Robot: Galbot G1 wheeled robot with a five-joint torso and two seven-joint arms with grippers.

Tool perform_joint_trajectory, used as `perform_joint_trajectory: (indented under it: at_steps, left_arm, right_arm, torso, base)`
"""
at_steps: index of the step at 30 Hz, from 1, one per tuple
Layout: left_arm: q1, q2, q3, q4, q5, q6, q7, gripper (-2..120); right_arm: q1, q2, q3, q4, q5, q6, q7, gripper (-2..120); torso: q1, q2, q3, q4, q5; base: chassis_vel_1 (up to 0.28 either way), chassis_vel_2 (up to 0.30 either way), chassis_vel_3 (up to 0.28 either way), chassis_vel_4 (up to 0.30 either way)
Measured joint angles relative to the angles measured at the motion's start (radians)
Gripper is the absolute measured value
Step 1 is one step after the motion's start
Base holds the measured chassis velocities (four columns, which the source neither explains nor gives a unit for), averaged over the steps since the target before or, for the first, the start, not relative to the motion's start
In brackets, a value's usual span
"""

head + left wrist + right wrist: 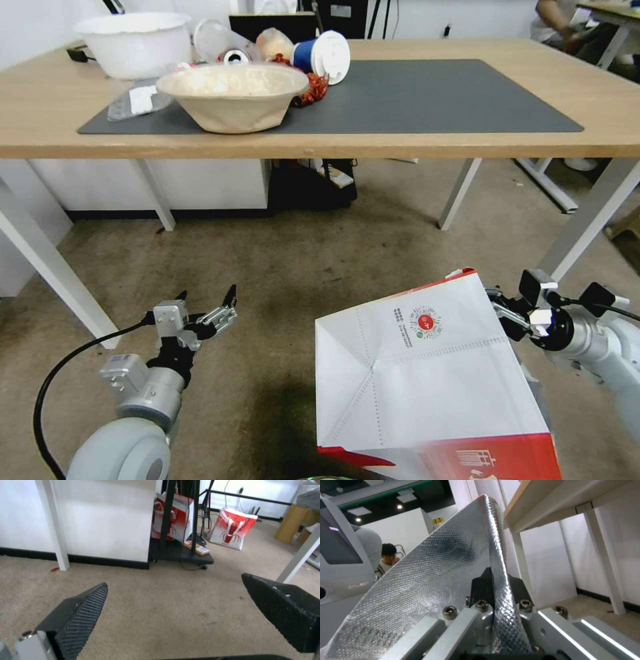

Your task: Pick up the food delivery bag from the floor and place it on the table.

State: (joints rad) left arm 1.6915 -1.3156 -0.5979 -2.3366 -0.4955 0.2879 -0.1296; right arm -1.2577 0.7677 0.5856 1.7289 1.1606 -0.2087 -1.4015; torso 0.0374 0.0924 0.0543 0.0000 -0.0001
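The right tool (501, 308) is clamped on the foil-lined edge of the food delivery bag (427, 373) (the right wrist view shows both fingers (479, 586) pinching the silver lining). The bag hangs tilted from this tool, its side panel turned up, above the floor (300, 267) and below the table (600, 87) edge. The left tool (207, 300) hovers low beside the bag, spread wide, holding nothing.

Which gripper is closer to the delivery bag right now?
Right. The right gripper is clamped on the delivery bag at its foil-lined rim; the left gripper hangs open over the carpet, apart from it.
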Motion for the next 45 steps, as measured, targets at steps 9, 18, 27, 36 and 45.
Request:
perform_joint_trajectory:
  at_steps: [9,18,27,36,45]
  left_arm:
    - [-0.005,0.004,-0.005,0.003,-0.003,0.002,0.0,100]
    - [-0.01,0.005,-0.005,0.006,-0.005,0.003,0.005,100]
    - [-0.012,0.009,-0.01,0.008,-0.007,0.003,0.003,100]
    - [-0.012,0.008,-0.008,0.011,-0.004,0.003,0.004,100]
    - [-0.012,0.008,-0.006,0.012,-0.001,0.005,0.006,100]
  right_arm:
    - [-0.01,0.003,0.005,0.014,-0.007,0.0,0.0,0]
    - [-0.006,-0.003,0.007,0.012,-0.006,0.0,-0.003,0]
    - [-0.001,-0.004,0.003,0.012,-0.005,-0.001,-0.005,0]
    - [-0.002,-0.005,0.002,0.014,-0.002,-0.001,-0.004,0]
    - [-0.006,-0.002,0.001,0.01,-0.007,-0.001,-0.005,0]
  torso:
    - [0.006,0.043,0.038,0.0,0.0]
    - [0.012,0.074,0.063,0.0,0.0]
    - [0.02,0.115,0.096,0.0,0.0001]
    - [0.029,0.148,0.119,0.0,0.0]
    - [0.038,0.185,0.147,0.0,0.0]
  base:
    - [0.0,0.0,0.0,0.0]
    - [0.0,0.0,0.0,0.0]
    - [0.0,0.0,0.0,0.0]
    - [0.0,0.0,0.0,0.0]
    - [0.0,0.0,0.0,0.0]
